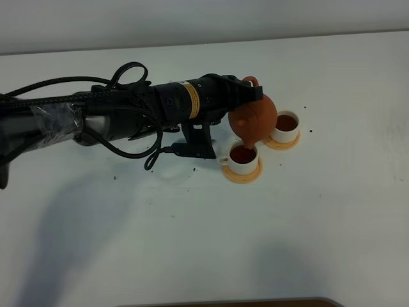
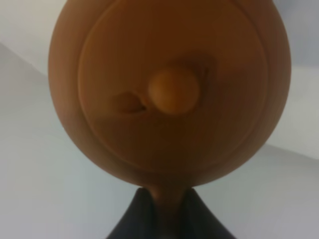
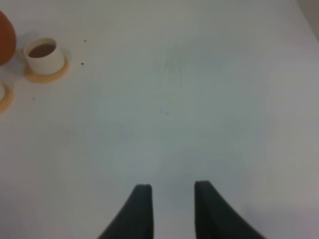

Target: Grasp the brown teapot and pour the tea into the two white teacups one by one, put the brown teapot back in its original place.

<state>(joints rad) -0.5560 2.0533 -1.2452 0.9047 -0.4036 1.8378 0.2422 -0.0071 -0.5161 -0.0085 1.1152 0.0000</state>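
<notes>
Now left gripper [image 1: 246, 89] pinching handle of brown teapot [image 1: 255, 119], pot tipped, spout down over near white teacup [image 1: 243, 157]. I see dark tea in that cup, also in far white teacup [image 1: 285, 125]; each sits on orange coaster [image 1: 241, 173]. Left wrist view filled by lid and knob [image 2: 173, 90]. Right gripper [image 3: 172, 195] spread, empty, above bare white table [image 1: 268, 243], well apart from cups.
</notes>
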